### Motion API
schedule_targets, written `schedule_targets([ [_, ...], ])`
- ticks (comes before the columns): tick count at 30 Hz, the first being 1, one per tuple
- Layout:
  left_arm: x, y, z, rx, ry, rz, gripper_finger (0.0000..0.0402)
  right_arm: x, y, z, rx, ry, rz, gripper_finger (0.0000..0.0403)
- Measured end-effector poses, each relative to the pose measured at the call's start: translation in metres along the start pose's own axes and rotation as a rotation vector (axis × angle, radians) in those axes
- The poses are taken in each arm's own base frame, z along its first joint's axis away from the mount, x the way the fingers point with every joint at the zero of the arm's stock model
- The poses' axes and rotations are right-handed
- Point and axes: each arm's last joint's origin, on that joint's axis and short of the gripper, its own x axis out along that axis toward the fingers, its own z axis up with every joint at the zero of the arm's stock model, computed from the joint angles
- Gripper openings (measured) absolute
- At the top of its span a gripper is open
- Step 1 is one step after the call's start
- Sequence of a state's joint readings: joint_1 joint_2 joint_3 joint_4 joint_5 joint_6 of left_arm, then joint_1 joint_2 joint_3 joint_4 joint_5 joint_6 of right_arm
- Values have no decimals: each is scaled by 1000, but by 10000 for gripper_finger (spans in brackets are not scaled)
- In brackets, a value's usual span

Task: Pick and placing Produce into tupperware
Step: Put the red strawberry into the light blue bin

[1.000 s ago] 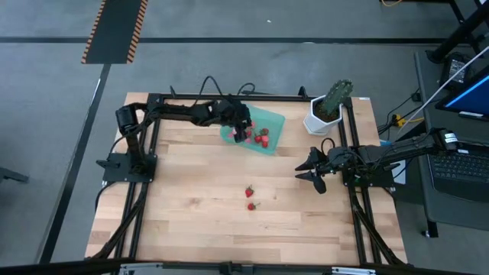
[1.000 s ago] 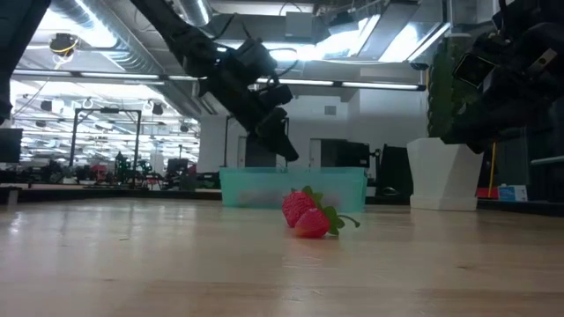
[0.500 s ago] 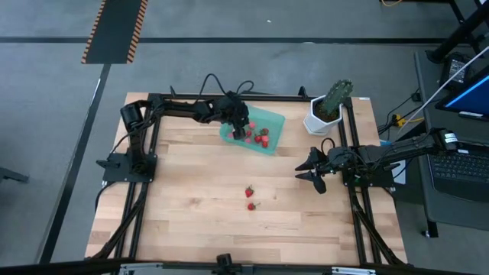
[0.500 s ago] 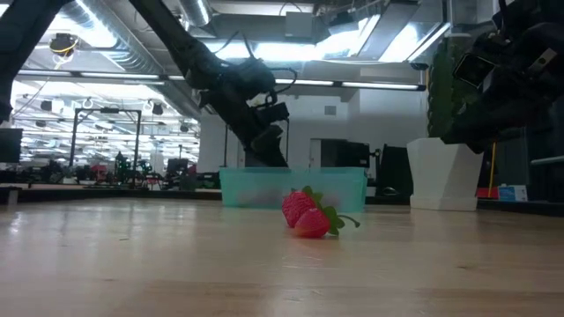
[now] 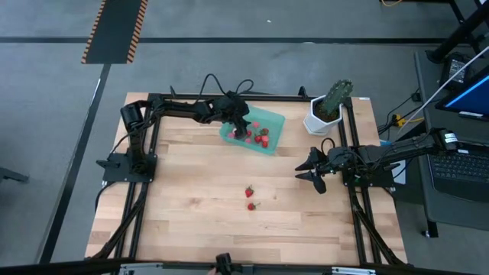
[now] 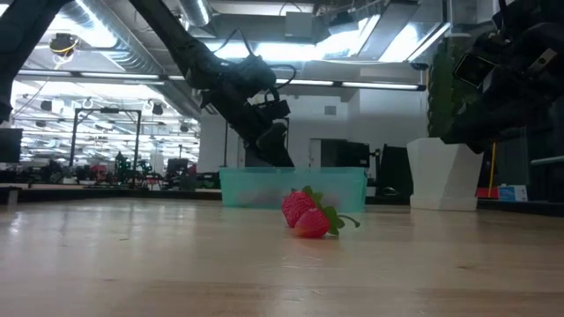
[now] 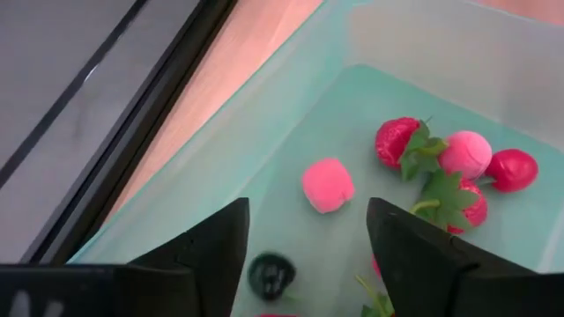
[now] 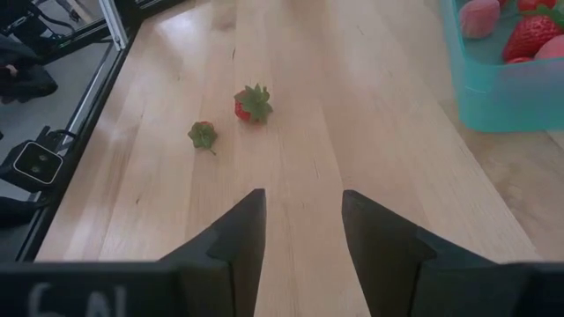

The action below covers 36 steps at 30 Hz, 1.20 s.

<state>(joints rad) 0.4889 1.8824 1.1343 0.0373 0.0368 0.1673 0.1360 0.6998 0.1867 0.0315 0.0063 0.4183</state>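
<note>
Poised open over the teal tupperware [image 5: 255,130] at upper centre, empty after letting go (several strawberries [image 7: 401,143] there), left gripper [image 7: 304,233]; two strawberries [image 5: 250,198] mid-table, right gripper [image 5: 309,172] parted, empty.

No legible text, labels or brands in any view. Right wrist view has partial pale characters on the dark gripper body [image 8: 53,299] at the frame edge, cut off, can't read them. Left wrist view shows similar pale marks on its gripper body [image 7: 26,304], also unreadable. Monitor [image 5: 475,98] at 3 o'clock off the counter glows blue, no readable content. Floor hazard stripes [image 5: 114,30] at 11 o'clock carry no lettering.
</note>
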Motion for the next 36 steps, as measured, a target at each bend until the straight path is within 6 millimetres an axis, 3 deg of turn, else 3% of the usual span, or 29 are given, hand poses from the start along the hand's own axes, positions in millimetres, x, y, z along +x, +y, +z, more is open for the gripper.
schedule_targets([
  [13, -15, -19, 7, -79, 24, -65, 215, 0, 0, 0, -4, 0, 0, 154],
  [21, -20, -68, -1, 10, 77, -398, 212, 0, 0, 0, -1, -4, 2, 154],
  [26, -29, -102, -10, 49, 12, -456, 215, 0, 1, 2, 1, -19, 8, 154],
  [31, -52, -124, -29, 82, -111, -414, 212, 0, 2, 4, -4, -46, 20, 154],
  [36, -91, -124, -34, 91, -240, -308, 215, 0, 3, 6, -4, -62, 27, 154],
])
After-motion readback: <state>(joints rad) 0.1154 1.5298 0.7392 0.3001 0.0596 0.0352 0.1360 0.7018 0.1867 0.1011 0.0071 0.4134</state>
